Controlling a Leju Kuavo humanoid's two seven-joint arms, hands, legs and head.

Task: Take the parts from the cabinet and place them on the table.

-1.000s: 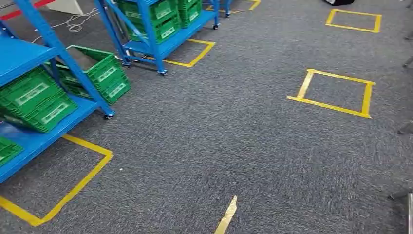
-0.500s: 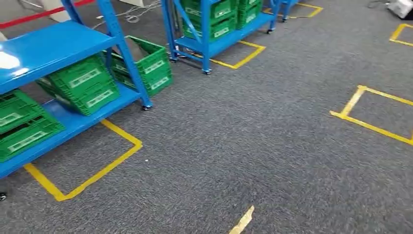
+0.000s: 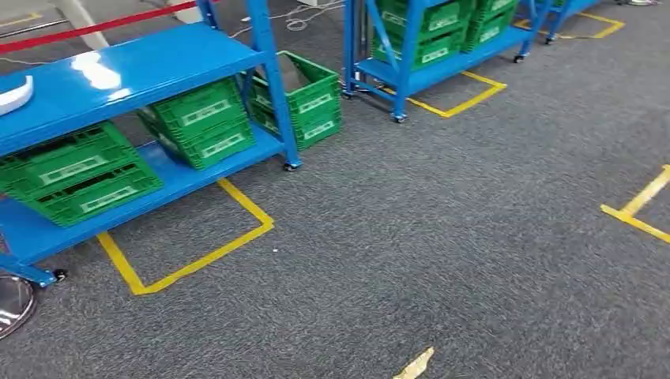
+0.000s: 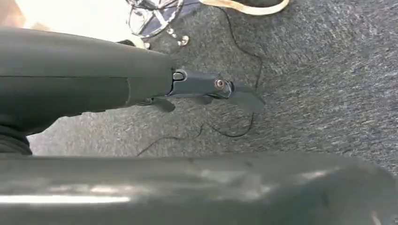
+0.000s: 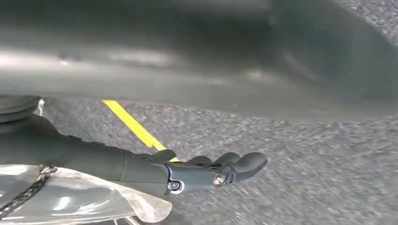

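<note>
The blue shelf rack (image 3: pixel 134 67) stands at the left of the head view, with green crates (image 3: pixel 204 123) on its lower shelf. A white rounded part (image 3: pixel 13 93) lies on its upper shelf at the picture's left edge. My left hand (image 4: pixel 206 89) hangs over grey carpet with its fingers stretched out and holds nothing. My right hand (image 5: pixel 211 171) also hangs over the carpet, fingers loosely extended and empty, close to a yellow tape line (image 5: pixel 133 125).
A green crate (image 3: pixel 304 95) sits on the floor between the near rack and a second blue rack (image 3: pixel 442 63) holding more crates. Yellow tape squares (image 3: pixel 190 260) mark the carpet. A red barrier strip (image 3: pixel 95 28) runs behind. A round silver base (image 3: pixel 12 304) sits at bottom left.
The whole head view has swung left: the racks and crates now sit further right and nearer, and the right-hand tape squares have partly slid out of the picture. The camera moved, not the things.
</note>
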